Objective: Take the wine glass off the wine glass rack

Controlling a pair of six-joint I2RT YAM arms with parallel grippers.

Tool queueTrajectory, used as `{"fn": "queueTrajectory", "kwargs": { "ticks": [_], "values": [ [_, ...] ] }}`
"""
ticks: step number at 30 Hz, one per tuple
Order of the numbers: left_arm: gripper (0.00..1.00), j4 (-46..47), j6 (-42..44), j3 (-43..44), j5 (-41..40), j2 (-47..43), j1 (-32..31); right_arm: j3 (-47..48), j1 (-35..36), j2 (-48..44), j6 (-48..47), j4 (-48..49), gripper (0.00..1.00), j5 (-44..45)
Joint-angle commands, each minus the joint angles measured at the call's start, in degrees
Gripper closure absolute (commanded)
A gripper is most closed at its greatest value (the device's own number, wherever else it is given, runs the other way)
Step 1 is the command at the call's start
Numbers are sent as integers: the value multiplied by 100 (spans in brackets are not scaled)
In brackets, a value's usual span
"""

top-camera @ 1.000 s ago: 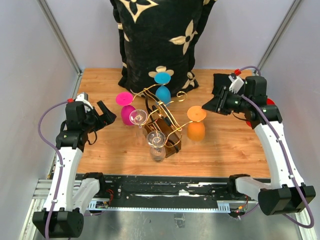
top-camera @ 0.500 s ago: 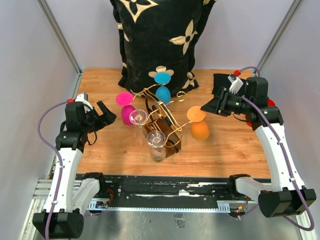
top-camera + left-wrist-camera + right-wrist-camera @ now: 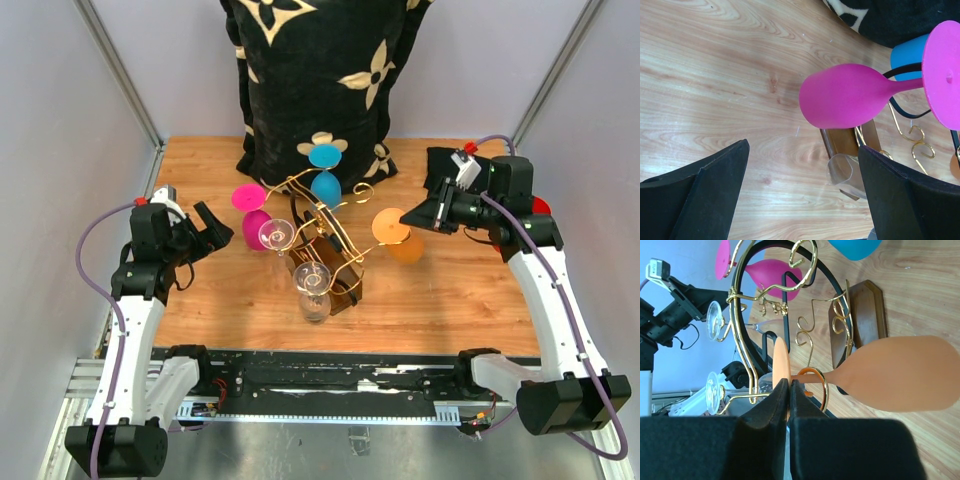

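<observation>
The wine glass rack [image 3: 322, 212] is a gold wire stand on a dark wooden base [image 3: 338, 283] at the table's middle. An orange wine glass [image 3: 404, 248] hangs upside down on its right arm, tilted, its stem inside a gold loop [image 3: 816, 386]. My right gripper [image 3: 411, 216] is shut on the rim of the glass's orange foot [image 3: 781, 371]; the orange bowl [image 3: 905, 375] lies below the fingers. My left gripper [image 3: 211, 233] is open and empty, left of the pink glass [image 3: 845, 95]; its fingers [image 3: 705, 195] are spread wide.
Pink [image 3: 250, 208], blue [image 3: 325, 172] and two clear glasses [image 3: 314, 288] also hang on the rack. A black cushion with cream flowers [image 3: 320, 80] stands behind it. A black object [image 3: 442, 163] lies at the back right.
The orange glass's bowl has swung right and toward the back, so the glass hangs tilted. The right gripper has shifted slightly with it. The left arm has not moved.
</observation>
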Motion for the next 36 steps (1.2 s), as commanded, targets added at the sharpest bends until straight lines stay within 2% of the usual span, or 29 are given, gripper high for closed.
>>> {"fn": "queueTrajectory", "kwargs": {
  "ticks": [1,7,13,18,27,32,36],
  "values": [
    [4,35,-30,40,107,-85,16,-88,61,-23,302,535,99,-283],
    [4,-57,12,50,73,-149,15,48,-80,8,504,622,99,-215],
    [4,-50,28,8,98,-184,13,60,-705,-234,333,268,99,-512],
    [4,24,1,-21,150,-146,11,-55,-716,-464,252,44,99,-714],
    [4,24,18,-110,183,-192,16,-535,-87,-759,657,453,99,-632],
    [4,42,17,-152,186,-191,13,-463,308,-486,811,830,99,-442],
    [4,52,18,-132,187,-183,13,-188,301,-126,790,1053,99,-336]
  ]
}}
